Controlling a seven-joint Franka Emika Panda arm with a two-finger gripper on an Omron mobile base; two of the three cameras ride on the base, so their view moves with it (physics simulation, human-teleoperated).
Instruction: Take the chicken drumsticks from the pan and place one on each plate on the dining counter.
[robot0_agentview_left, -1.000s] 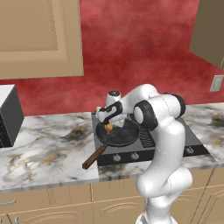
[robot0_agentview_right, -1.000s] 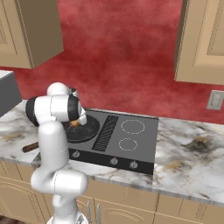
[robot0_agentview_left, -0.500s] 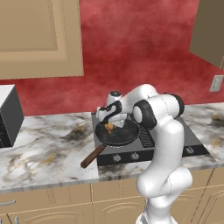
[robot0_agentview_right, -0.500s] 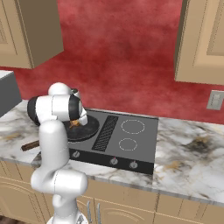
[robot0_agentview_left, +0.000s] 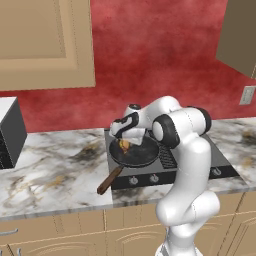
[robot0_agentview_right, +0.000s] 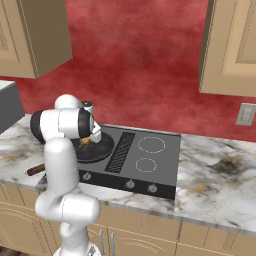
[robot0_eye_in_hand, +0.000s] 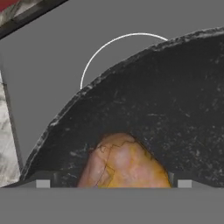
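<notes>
- One golden-brown chicken drumstick (robot0_agentview_left: 124, 145) lies in the pan (robot0_agentview_left: 136, 153) on the stovetop (robot0_agentview_left: 200, 160) in the left base view, directly below the gripper (robot0_agentview_left: 123, 136). The white arm is folded forward, elbow high, hand tipped down over the pan's far-left part; the wooden handle (robot0_agentview_left: 110, 180) juts toward the worktop (robot0_agentview_left: 50, 170) edge.
- From the right base view, the drumstick (robot0_agentview_right: 86, 142) peeks out beside the arm, inside the pan (robot0_agentview_right: 97, 150).
- Looking along the hand, the drumstick (robot0_eye_in_hand: 124, 162) sits centred between the spread fingertips (robot0_eye_in_hand: 43, 183), just ahead, its long axis running roughly away from the camera as far as can be judged. The gripper is wide apart, pinching nothing; a straight descent should bracket the meat.
</notes>
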